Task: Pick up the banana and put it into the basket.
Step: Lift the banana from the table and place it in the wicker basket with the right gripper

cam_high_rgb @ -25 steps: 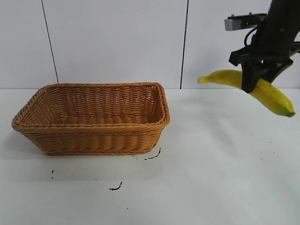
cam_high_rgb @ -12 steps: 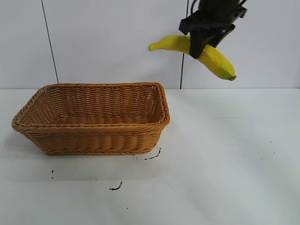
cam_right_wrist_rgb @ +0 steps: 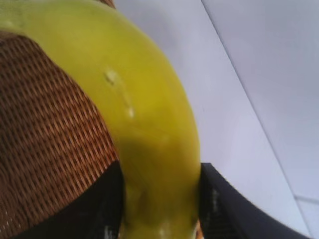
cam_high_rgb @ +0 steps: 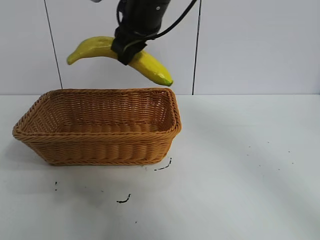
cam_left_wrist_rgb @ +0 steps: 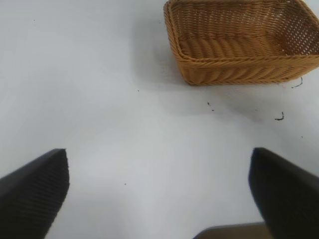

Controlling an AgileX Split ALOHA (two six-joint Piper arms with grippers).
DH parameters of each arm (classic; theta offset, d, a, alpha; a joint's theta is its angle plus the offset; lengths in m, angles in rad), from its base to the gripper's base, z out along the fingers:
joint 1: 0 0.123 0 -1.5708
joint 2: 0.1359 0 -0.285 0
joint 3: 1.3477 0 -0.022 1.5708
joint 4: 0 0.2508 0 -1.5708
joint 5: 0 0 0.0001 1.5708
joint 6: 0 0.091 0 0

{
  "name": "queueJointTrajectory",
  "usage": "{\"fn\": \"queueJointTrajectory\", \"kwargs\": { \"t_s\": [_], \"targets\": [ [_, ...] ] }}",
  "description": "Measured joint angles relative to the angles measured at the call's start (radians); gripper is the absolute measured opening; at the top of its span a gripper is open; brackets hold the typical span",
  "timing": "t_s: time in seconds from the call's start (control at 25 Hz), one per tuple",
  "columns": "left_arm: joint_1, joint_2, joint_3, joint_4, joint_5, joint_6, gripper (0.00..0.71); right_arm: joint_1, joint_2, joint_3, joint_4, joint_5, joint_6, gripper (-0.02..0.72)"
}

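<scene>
Pick-up was done: the right end effector (cam_high_rgb: 131,50), in the upper centre of the exterior frame, was clamped on the middle of the banana (cam_high_rgb: 150,66), which hung in the air above the basket (cam_high_rgb: 100,145); lowering and release remained, by my judgement. The left end effector (cam_left_wrist_rgb: 159,199) stood apart and empty, parked over the white counter (cam_high_rgb: 240,175), which carried a few dark specks before a pale panelled wall (cam_high_rgb: 250,45).
</scene>
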Motion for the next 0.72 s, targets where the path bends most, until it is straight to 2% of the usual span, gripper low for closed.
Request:
{"fn": "queueJointTrajectory", "kwargs": {
  "t_s": [0.28, 0.72],
  "targets": [
    [0.0, 0.0, 0.0, 0.0, 0.0, 0.0, 0.695, 0.0, 0.078, 0.0, -0.008, -0.083, -0.001, 0.319],
    [0.0, 0.0, 0.0, 0.0, 0.0, 0.0, 0.695, 0.0, 0.101, 0.0, 0.01, -0.091, -0.001, 0.319]
  ]
}}
